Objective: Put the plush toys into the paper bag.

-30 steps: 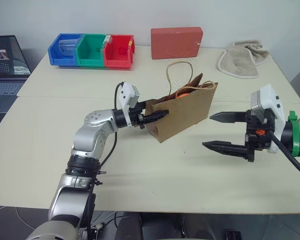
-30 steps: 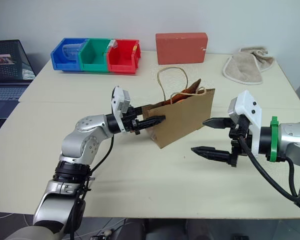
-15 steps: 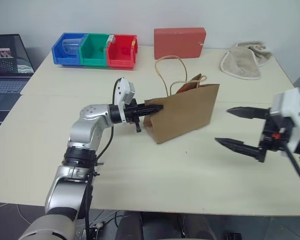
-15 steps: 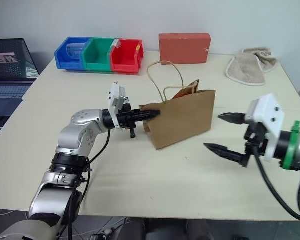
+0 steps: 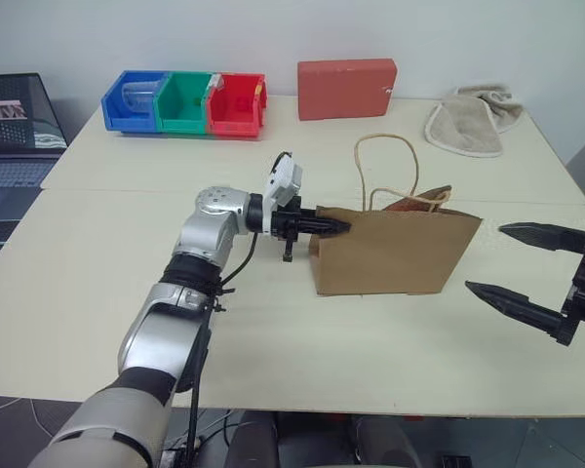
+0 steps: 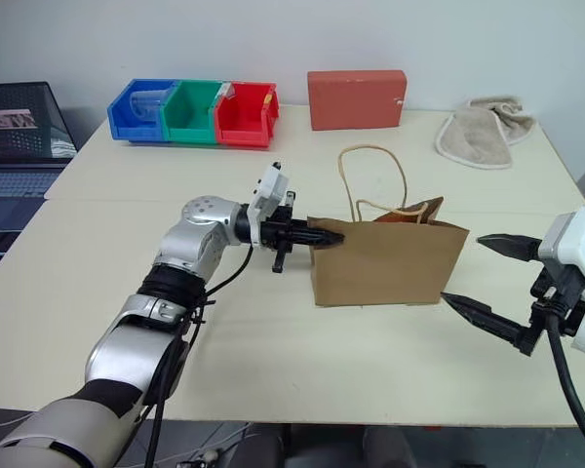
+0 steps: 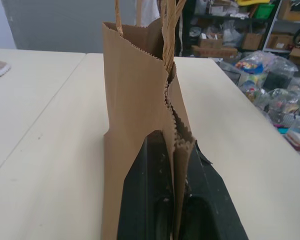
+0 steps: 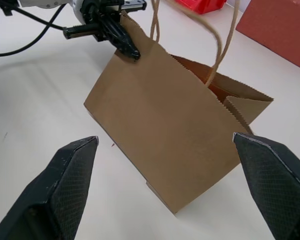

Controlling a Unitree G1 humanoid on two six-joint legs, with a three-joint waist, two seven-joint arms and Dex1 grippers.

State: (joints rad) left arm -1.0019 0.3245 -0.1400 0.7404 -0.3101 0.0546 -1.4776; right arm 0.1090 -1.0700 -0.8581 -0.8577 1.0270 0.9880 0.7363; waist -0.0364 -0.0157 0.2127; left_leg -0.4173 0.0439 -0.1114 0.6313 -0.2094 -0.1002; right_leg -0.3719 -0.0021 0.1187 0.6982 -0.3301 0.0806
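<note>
left pincer (image 5: 333, 227) clamped on upper left edge of paper bag (image 5: 395, 253), bag upright on bench (image 5: 97, 283); right pincer (image 5: 515, 265) spread wide, empty, just right of bag.

One paper bag (image 5: 390, 252), three bins (image 5: 183, 99), one red box (image 5: 346, 88), one towel (image 5: 471, 119), one laptop (image 5: 18, 127), two hands (image 5: 333, 227)

left arm (image 5: 190, 278) is all brushed silver shells with black ringed joints, a thin black cable looping beside the forearm, a white camera block at the wrist. left gripper (image 5: 333, 227) has slim black fingers. right gripper (image 6: 492, 280) shows pointed, textured black fingers, white housing, thick black cable.
</note>
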